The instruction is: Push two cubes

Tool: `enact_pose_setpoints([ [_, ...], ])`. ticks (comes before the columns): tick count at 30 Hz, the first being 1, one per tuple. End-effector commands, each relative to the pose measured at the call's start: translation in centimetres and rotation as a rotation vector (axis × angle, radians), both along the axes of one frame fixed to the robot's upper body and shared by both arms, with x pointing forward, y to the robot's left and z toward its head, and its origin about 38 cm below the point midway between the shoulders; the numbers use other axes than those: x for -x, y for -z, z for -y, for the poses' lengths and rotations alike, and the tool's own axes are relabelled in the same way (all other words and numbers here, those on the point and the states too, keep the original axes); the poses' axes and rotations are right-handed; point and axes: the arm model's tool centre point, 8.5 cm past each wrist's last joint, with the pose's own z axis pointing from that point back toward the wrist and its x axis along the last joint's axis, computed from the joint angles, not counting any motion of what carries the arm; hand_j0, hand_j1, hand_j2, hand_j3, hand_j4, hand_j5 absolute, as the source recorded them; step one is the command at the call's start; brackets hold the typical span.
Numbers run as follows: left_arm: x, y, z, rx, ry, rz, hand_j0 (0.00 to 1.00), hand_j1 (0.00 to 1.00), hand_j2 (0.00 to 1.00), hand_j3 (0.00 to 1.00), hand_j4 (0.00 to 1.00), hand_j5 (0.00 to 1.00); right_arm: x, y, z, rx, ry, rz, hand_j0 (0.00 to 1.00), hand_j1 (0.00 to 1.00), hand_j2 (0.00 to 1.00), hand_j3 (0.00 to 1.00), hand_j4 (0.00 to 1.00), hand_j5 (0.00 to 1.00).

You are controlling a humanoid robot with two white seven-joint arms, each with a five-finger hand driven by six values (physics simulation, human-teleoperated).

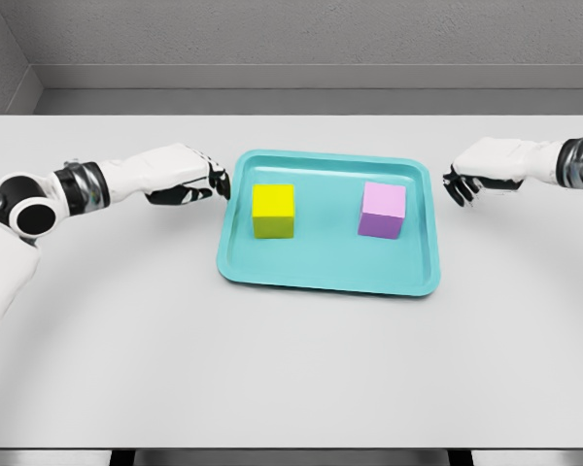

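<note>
A yellow cube (273, 210) sits in the left half of a teal tray (325, 277), and a pink cube (383, 210) sits in its right half. My left hand (210, 182) hovers just outside the tray's left rim, fingers relaxed and holding nothing, a short way left of the yellow cube. My right hand (459, 186) hangs just beyond the tray's right rim, fingers loosely drooping, empty, to the right of the pink cube. Neither hand touches a cube.
The tray lies in the middle of a light grey table (291, 379). A grey wall runs behind the table's far edge. Both forearms stretch in over the table from the sides.
</note>
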Motion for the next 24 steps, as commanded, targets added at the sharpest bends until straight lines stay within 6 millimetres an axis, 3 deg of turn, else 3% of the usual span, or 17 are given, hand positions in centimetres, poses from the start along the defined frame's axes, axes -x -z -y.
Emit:
enact_pose_setpoints([
  [1, -0.1, 0.4, 0.1, 0.011, -0.007, -0.013, 0.49, 0.49, 0.49, 0.49, 0.49, 0.49, 0.5, 1.0, -1.7, 0.019, -0.053, -0.023, 0.12, 0.12, 0.12, 0.12, 0.12, 0.12],
  [5, -0.2, 0.9, 0.5, 0.022, -0.007, -0.030, 0.49, 0.49, 0.49, 0.49, 0.49, 0.49, 0.5, 0.0, -2.0, 0.027, -0.069, 0.000, 0.11, 0.11, 0.11, 0.11, 0.11, 0.11],
  [17, -0.6, 1.2, 0.1, 0.024, -0.023, -0.043, 0.49, 0.49, 0.49, 0.49, 0.49, 0.49, 0.7, 0.7, -1.9, 0.060, -0.071, -0.004, 0.11, 0.11, 0.11, 0.11, 0.11, 0.11],
  [24, -0.6, 1.5, 1.3, 0.045, -0.010, -0.051, 0.49, 0.49, 0.49, 0.49, 0.49, 0.49, 1.0, 1.2, -2.5, 0.070, -0.093, -0.015, 0.11, 0.11, 0.11, 0.11, 0.11, 0.11],
])
